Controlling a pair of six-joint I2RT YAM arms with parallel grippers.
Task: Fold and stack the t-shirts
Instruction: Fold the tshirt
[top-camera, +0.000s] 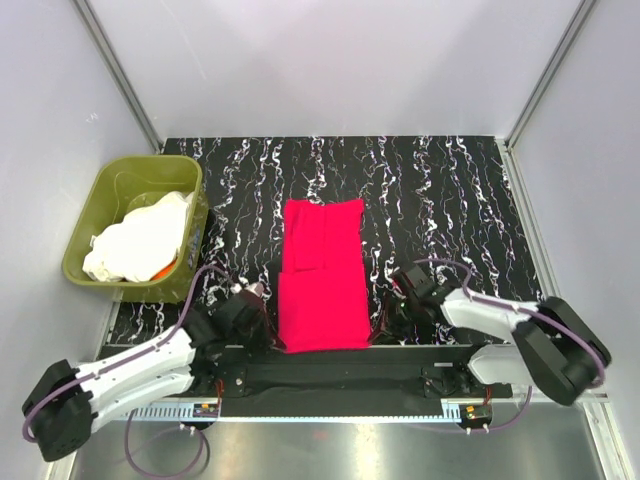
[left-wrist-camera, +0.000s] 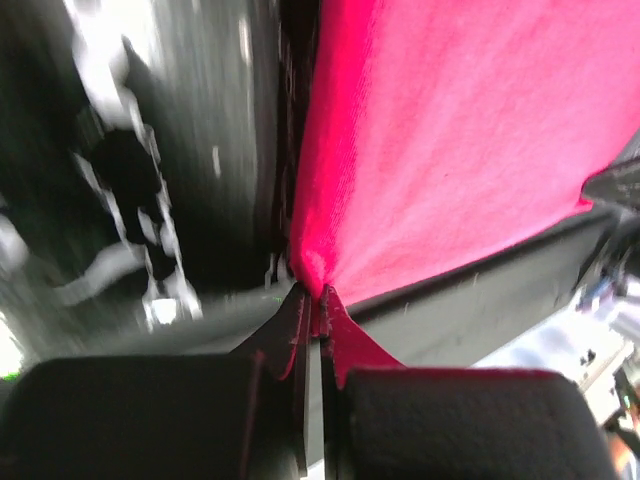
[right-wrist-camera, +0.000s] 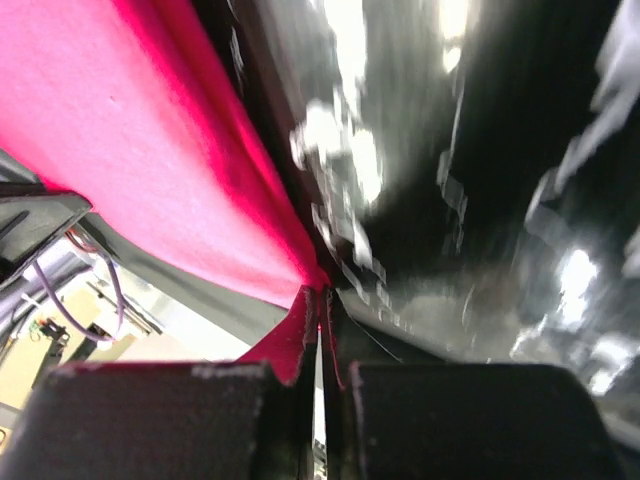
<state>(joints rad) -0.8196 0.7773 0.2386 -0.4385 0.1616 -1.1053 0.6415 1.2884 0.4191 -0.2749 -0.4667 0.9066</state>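
Left claw (left-wrist-camera: 312, 296), right claw (right-wrist-camera: 320, 299) pinching red t-shirt (top-camera: 320, 280) corners; green tub (top-camera: 120, 172), white shirts (top-camera: 140, 245) far left.

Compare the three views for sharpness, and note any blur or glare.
Top external: sharp, evenly lit, the red t-shirt crisp. Left wrist: marbled table smeared by blur, cloth at the left claw clearer. Right wrist: table streaked, with bright glare patches.

My left arm (top-camera: 130, 370) and right arm (top-camera: 500, 318): white link shells, chunky black round joints. A purple cable (top-camera: 186, 300) loops along each. Both sit on a black base rail (top-camera: 330, 377). Left gripper (left-wrist-camera: 312, 300) and right gripper (right-wrist-camera: 322, 305): black tapered fingers, matte textured blocks behind.
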